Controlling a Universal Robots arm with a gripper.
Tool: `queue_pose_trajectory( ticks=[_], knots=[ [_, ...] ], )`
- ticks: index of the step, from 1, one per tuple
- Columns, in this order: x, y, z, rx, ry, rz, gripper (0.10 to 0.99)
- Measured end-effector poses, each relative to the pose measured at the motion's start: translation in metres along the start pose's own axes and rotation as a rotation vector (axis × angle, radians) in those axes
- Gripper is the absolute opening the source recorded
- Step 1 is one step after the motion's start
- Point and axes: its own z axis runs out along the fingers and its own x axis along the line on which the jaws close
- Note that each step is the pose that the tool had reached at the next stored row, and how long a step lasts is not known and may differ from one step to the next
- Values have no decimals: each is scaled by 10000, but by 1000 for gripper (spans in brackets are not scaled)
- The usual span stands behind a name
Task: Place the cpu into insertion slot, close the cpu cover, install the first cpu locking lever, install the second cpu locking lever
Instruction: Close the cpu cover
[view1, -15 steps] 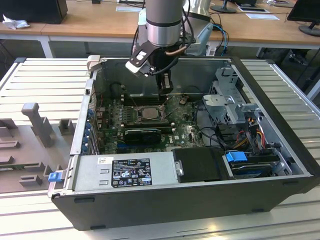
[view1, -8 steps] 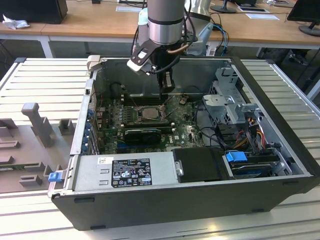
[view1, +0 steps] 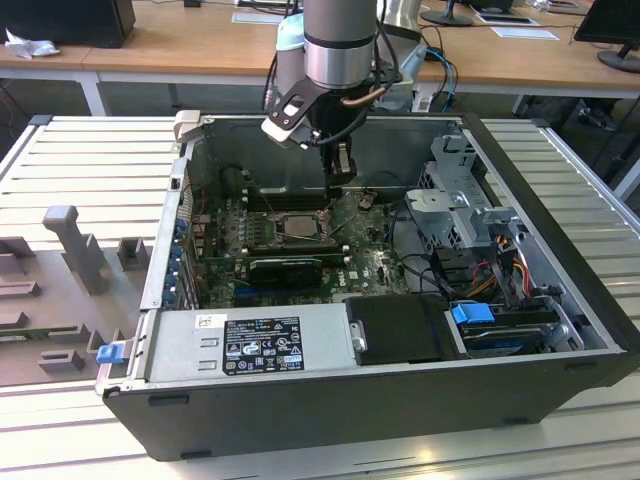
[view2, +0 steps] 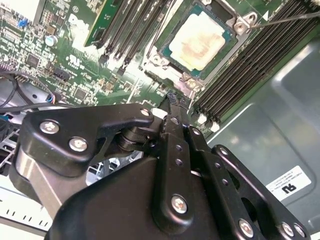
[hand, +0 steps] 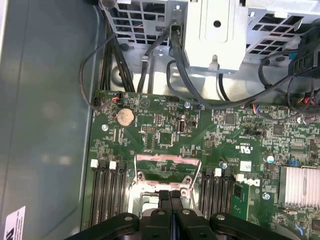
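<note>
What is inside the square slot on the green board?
The cpu lies flat in there, with its pale metal top facing up. Whatever is under the cpu is covered by it.

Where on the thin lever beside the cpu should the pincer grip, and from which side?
Grip the lever on its bare stretch over the memory slots, clear of the cpu. It is a thin straight rod lying out above the board, so the pincer should probably come from above and close across it.
</note>
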Motion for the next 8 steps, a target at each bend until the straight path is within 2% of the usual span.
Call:
queue_pose_trajectory(
  ticks=[8],
  knots=[
    [-5,74,6,0,1,0,106]
  ],
)
